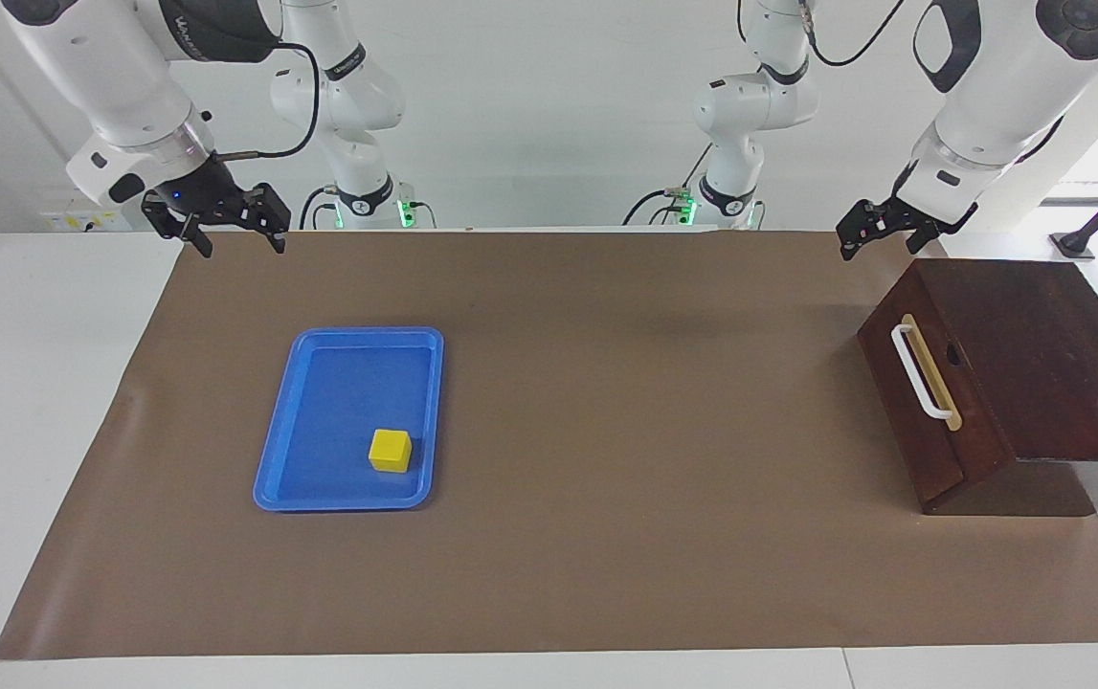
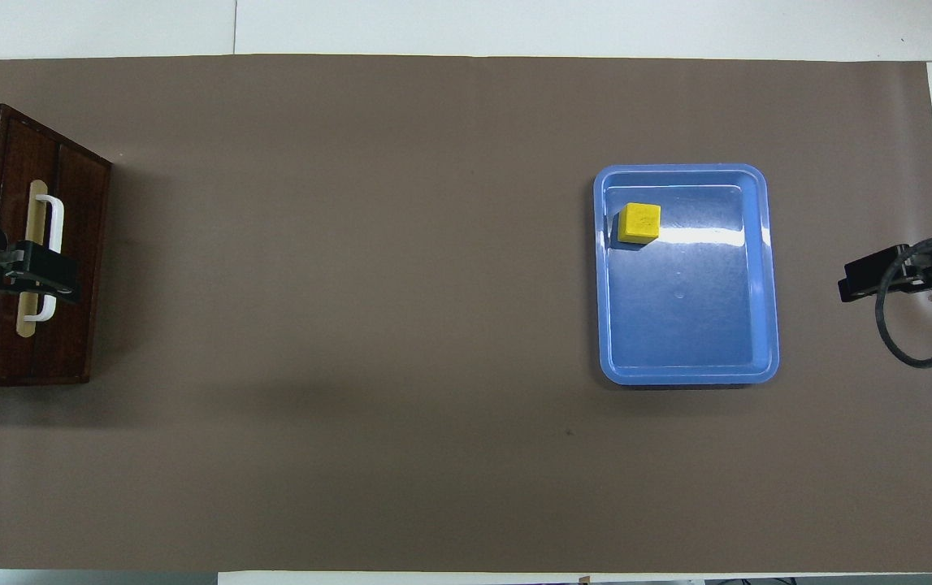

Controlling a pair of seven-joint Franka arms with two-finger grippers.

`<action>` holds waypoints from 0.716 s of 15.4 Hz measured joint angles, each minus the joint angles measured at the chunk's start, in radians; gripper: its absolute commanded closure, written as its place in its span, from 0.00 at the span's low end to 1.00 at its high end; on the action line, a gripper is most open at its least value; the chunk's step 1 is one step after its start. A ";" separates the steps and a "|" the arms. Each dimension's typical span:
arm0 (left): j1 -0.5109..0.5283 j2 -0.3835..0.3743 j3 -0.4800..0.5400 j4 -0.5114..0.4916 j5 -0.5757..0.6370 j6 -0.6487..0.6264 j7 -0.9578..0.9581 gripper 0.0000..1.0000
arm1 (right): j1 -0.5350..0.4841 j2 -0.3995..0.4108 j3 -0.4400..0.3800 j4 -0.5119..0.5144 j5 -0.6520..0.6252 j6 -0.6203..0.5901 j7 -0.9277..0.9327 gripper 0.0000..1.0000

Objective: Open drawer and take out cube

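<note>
The wide worktop (image 1: pixel 32 402) is white, with a smooth brown paper sheet (image 1: pixel 606 536) spread flat over most of it. At the left arm's end sits a dark brown wooden box (image 1: pixel 1037 373). It is cut off at the edge of both views. Its drawer (image 1: pixel 922 402) is pushed all the way in, so the inside is hidden. A white bar handle (image 1: pixel 920 372) sits on a tan strip across the drawer's front. Toward the right arm's end lies a flat, shiny blue plastic tray (image 1: pixel 319 421) with round corners. The small bright yellow cube (image 1: pixel 390 450) rests inside the tray, in a corner farther from the robots. The right hand (image 1: pixel 236 234) hangs near the right end of the paper, about midway between front and back, and its fingers are apart. The left hand (image 1: pixel 876 234) hangs above the box. From overhead it covers part of the handle. Its fingers are apart.
</note>
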 measured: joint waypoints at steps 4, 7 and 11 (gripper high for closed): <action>0.000 0.002 -0.001 0.000 0.000 -0.023 0.002 0.00 | -0.008 0.018 0.001 -0.002 -0.022 0.008 0.000 0.00; 0.000 0.002 -0.002 0.002 0.000 -0.040 0.003 0.00 | -0.008 0.021 0.009 0.001 -0.054 0.021 0.000 0.00; 0.001 0.002 -0.001 0.002 0.000 -0.045 0.003 0.00 | -0.008 0.021 0.013 0.001 -0.055 0.022 0.000 0.00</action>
